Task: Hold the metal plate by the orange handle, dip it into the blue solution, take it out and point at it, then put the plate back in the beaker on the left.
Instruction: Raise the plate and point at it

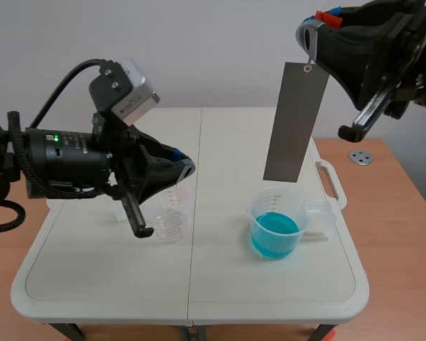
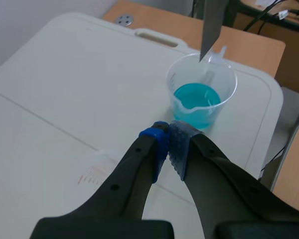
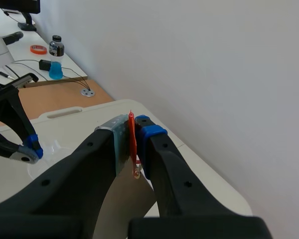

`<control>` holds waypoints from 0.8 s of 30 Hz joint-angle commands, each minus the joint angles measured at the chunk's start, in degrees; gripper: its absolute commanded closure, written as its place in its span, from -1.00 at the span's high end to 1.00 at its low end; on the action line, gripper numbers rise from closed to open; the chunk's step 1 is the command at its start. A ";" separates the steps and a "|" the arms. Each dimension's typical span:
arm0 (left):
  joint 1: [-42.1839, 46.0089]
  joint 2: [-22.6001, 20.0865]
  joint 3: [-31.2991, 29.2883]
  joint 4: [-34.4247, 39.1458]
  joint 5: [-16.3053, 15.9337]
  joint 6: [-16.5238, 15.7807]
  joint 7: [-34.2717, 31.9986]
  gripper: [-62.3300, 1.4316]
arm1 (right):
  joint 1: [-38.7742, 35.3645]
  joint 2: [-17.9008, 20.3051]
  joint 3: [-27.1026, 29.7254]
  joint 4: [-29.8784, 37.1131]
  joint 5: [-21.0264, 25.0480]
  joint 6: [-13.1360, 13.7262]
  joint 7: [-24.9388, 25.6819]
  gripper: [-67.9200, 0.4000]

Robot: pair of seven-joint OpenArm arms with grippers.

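Scene view shows the right arm raised across the upper right, its right gripper (image 1: 314, 28) closed on the orange handle (image 1: 327, 15) of the metal plate (image 1: 295, 121). The plate hangs down from the handle, slightly tilted, a long grey strip with a small hole near its upper end. Its lower edge is above the beaker of blue solution (image 1: 275, 227) and out of the liquid. That beaker is clear plastic with a spout and side handle, filled to about half, and stands on the right half of the white folding table (image 1: 227, 142).

In the right wrist view the thin orange handle (image 3: 132, 134) is pinched upright between the two pads, and the plate drops away beneath the fingers.

The left arm comes in low from the left. Its left gripper (image 1: 187, 165) hovers over the empty beaker (image 1: 172, 222), a clear one with red graduation marks on the left half of the table. The left wrist view shows this gripper (image 2: 168, 134) with its two pads pressed together and nothing between them, directed toward the blue solution (image 2: 197, 102) and the plate's lower end (image 2: 213, 25) ahead of it.

A wooden desk (image 1: 397, 206) stands beside the table on the right, with a small metal disc (image 1: 360, 157) on it
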 commanded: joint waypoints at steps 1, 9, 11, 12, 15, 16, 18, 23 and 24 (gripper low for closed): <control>-1.03 1.11 0.22 -0.59 0.76 0.26 -0.35 -0.90 | 0.66 0.90 0.44 1.38 1.05 0.31 0.48 -0.96; -3.61 7.04 2.51 -4.52 5.01 0.17 0.50 -0.90 | 0.66 0.90 0.44 1.38 1.05 0.31 0.46 -0.96; -4.13 8.37 2.82 -5.70 6.10 0.04 0.50 -0.90 | 0.66 0.90 0.44 1.38 1.05 0.31 0.46 -0.96; -4.35 9.01 2.97 -6.32 6.58 0.04 0.50 -0.90 | 0.66 0.90 0.44 1.38 1.05 0.31 0.46 -0.96; -5.25 10.64 3.13 -8.48 6.71 -0.44 0.50 -0.90 | 0.66 0.90 0.44 1.38 1.05 0.31 0.46 -0.96; -5.64 11.19 3.13 -9.25 6.71 -0.90 0.52 -0.90 | 0.66 0.90 0.44 1.38 1.05 0.31 0.46 -0.96; -6.40 12.17 3.13 -10.67 6.91 -1.44 0.52 -0.90 | 0.66 0.90 0.44 1.38 1.05 0.31 0.46 -0.96; -7.98 13.44 3.87 -12.72 9.27 -1.44 0.48 -0.90 | 0.66 0.90 0.44 1.38 1.05 0.31 0.46 -0.96; -8.09 13.44 4.00 -12.81 9.25 -1.44 0.33 -0.90 | 0.66 0.90 0.44 1.38 1.05 0.31 0.46 -0.96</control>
